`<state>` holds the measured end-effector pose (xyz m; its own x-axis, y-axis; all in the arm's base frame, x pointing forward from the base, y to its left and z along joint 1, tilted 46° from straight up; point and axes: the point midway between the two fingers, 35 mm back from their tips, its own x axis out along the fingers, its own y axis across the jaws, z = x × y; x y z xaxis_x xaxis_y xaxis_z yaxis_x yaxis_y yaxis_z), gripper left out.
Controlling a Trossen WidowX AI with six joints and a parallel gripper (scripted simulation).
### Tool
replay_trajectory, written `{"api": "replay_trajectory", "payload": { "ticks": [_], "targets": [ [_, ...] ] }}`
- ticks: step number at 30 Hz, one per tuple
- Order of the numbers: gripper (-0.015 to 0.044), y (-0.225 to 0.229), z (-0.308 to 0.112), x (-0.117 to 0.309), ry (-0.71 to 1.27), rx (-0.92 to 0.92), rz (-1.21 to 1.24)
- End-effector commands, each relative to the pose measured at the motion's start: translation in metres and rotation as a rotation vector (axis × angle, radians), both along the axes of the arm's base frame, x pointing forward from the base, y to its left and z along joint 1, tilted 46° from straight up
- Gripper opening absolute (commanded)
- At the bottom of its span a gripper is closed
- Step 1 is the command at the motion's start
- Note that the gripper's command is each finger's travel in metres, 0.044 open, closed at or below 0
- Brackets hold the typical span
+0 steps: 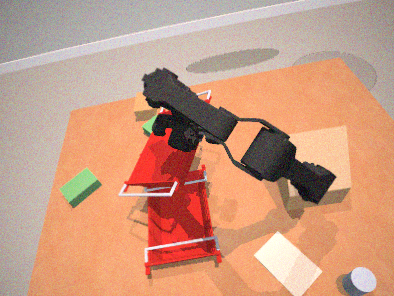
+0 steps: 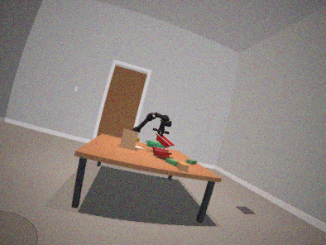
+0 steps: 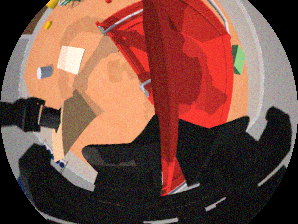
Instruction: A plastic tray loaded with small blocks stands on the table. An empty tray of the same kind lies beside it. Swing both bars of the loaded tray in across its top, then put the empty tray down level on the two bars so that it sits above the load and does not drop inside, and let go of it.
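The empty red tray (image 1: 146, 165) (image 2: 165, 141) (image 3: 210, 90) hangs in the air, strongly tilted in the exterior view, with white wire bars at its ends. My gripper (image 3: 159, 117) (image 2: 160, 132) is shut on one of its long side walls. The loaded red tray (image 1: 185, 258) (image 2: 161, 152) stands on the table, partly below and in front of the held tray in the top view. Its near bar (image 1: 182, 243) lies across its top. Its far bar (image 1: 196, 181) also lies across, partly covered by the held tray. Shadow and the held tray hide the small blocks inside.
A large tan box (image 1: 320, 145) stands at the right beside the arm's base. A green block (image 1: 80, 186) lies at the left; another green block (image 1: 149, 125) and a tan block (image 1: 145, 106) lie at the back. A white card (image 1: 287, 262) and grey cylinder (image 1: 361, 281) are at front right.
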<state>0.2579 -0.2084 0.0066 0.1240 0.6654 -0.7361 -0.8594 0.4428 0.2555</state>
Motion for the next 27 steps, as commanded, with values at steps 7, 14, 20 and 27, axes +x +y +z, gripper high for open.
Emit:
{"api": "replay_trajectory", "payload": {
  "ticks": [7,14,20,27],
  "targets": [
    [0.0,0.029,0.036,0.025,-0.144,-0.026,0.108],
    [0.0,0.057,0.055,0.038,-0.226,-0.024,0.196],
    [0.0,0.081,0.071,0.046,-0.298,-0.02,0.272],
    [0.0,0.088,0.075,0.048,-0.315,-0.018,0.291]
  ]
}}
